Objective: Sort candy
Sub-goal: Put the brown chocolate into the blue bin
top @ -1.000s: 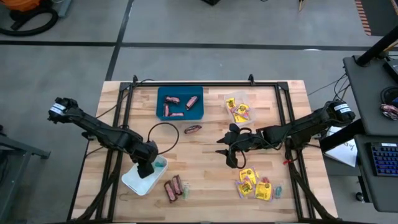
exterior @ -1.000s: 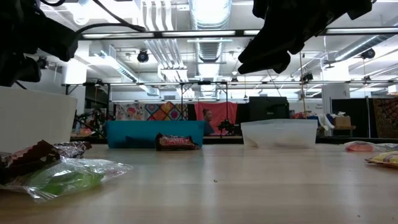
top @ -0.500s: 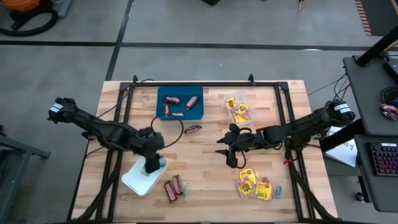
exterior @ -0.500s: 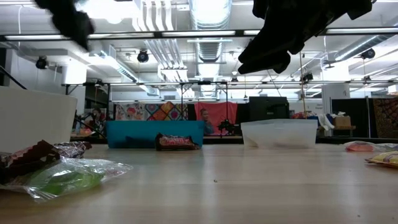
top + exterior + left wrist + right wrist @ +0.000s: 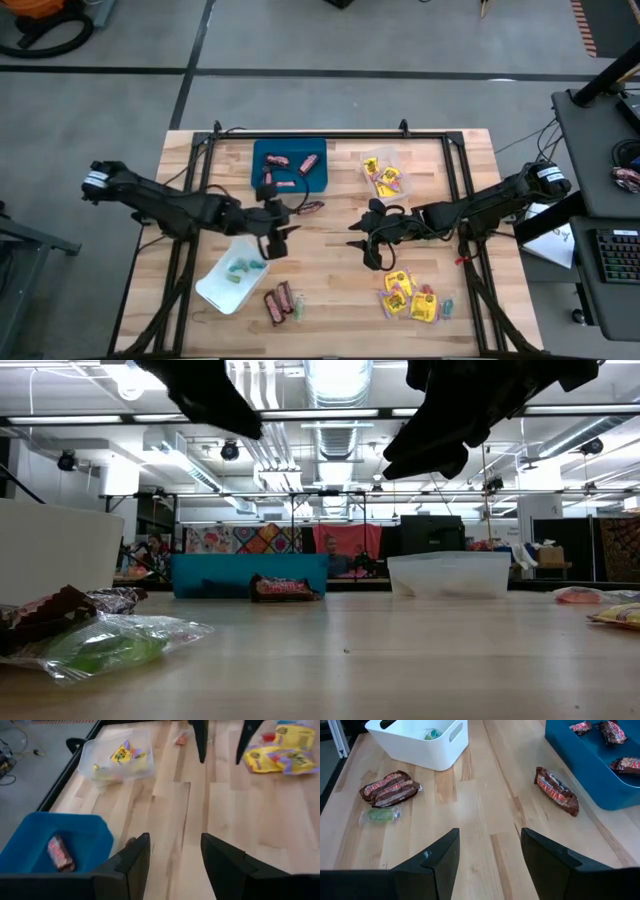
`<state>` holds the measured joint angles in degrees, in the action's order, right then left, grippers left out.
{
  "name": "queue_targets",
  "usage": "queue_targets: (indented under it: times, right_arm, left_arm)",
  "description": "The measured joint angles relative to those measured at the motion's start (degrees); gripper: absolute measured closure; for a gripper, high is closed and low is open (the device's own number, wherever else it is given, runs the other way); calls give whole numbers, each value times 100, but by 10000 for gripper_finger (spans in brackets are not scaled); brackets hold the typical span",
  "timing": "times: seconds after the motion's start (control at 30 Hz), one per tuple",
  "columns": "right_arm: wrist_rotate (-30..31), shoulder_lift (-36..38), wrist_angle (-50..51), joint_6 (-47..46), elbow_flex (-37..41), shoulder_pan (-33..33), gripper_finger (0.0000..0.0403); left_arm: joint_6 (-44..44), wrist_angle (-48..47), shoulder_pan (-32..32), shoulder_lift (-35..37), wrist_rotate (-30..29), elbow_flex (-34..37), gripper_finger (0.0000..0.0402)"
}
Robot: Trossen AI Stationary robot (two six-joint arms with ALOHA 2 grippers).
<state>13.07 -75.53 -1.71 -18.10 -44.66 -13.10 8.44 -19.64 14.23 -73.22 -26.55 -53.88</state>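
Left claw (image 5: 277, 235) spread, empty, near stray bar (image 5: 310, 208) beside blue tray (image 5: 290, 184); right claw (image 5: 366, 243) spread, waiting mid-worktop. Risk: slick wrapper skids, pinch misses

So we've got a wooden desk (image 5: 330, 262) with a black frame running round its edges. A blue tray (image 5: 290, 181) sits at the far side, a clear tub (image 5: 116, 757) off to its right, and a white tray (image 5: 216, 290) near the front left corner. Beyond the desk we can see grey floor (image 5: 300, 40), another desk with a keyboard (image 5: 615, 255), and in the low view a colourful patchwork hanging (image 5: 250, 540).
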Motion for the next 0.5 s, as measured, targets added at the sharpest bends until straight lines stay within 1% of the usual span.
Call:
queue_targets:
  times: [0.1, 0.2, 0.37, 0.5]
  right_arm:
    - [-1, 0, -2, -1, 0, 0, 202]
    - [-1, 0, 2, -1, 0, 0, 202]
    - [-1, 0, 2, 1, 0, 0, 202]
    - [-1, 0, -1, 3, 0, 0, 202]
  left_arm:
    - [-145, 718, -125, -345, 2, 254, 241]
    - [-127, 1083, -277, -713, -1, 355, 232]
    - [49, 1116, -464, -1374, -157, 333, 201]
    - [10, 1118, -497, -1737, -282, 296, 173]
